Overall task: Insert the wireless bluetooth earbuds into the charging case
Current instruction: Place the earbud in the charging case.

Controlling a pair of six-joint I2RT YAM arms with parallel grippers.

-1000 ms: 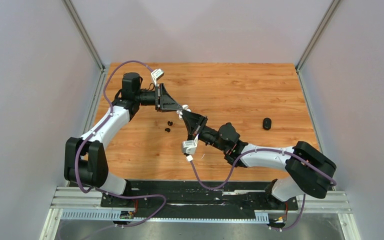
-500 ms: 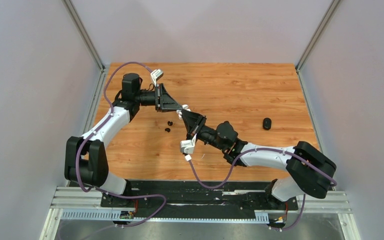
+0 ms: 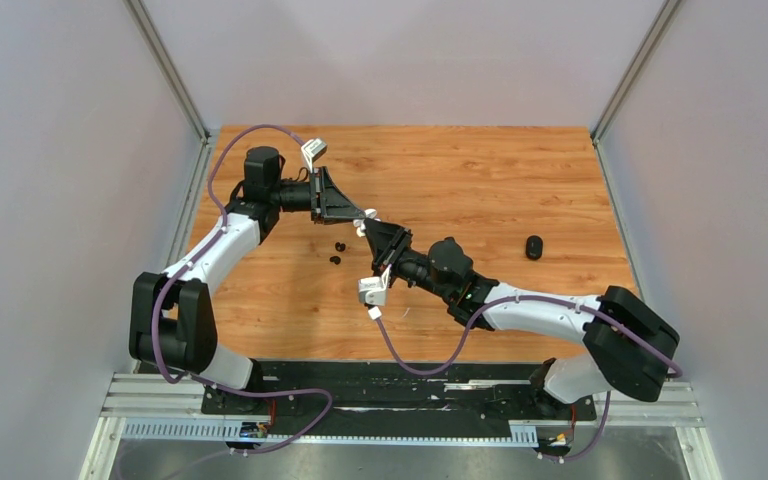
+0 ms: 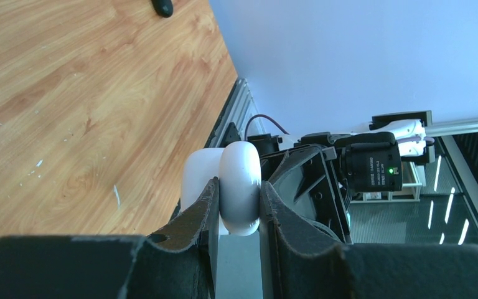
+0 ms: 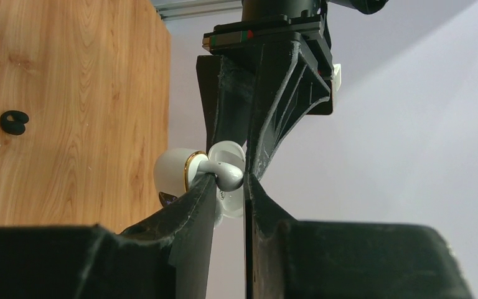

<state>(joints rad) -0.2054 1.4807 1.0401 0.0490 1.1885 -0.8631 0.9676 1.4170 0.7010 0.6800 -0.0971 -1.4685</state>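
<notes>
My left gripper [image 4: 239, 190] is shut on the white rounded charging case [image 4: 241, 165] and holds it in the air above the table. Its open lid [image 4: 198, 174] is between the fingers, and the case body stands beside the left finger. In the right wrist view the case [image 5: 171, 171] shows a gold rim. My right gripper [image 5: 229, 180] is shut on one white earbud [image 5: 229, 172], whose stem is at the case opening. In the top view both grippers meet at the middle left, left gripper [image 3: 364, 214] above right gripper [image 3: 369, 230]. I cannot see the second earbud.
Two small black rubber pieces [image 3: 337, 252] lie on the wooden table [image 3: 480, 180] just left of the grippers and also show in the right wrist view [image 5: 14, 122]. A black oval object [image 3: 534, 247] lies at the right. Grey walls enclose the table.
My right arm has shifted slightly left and up, bringing the earbud closer to the case. The left arm has held still.
</notes>
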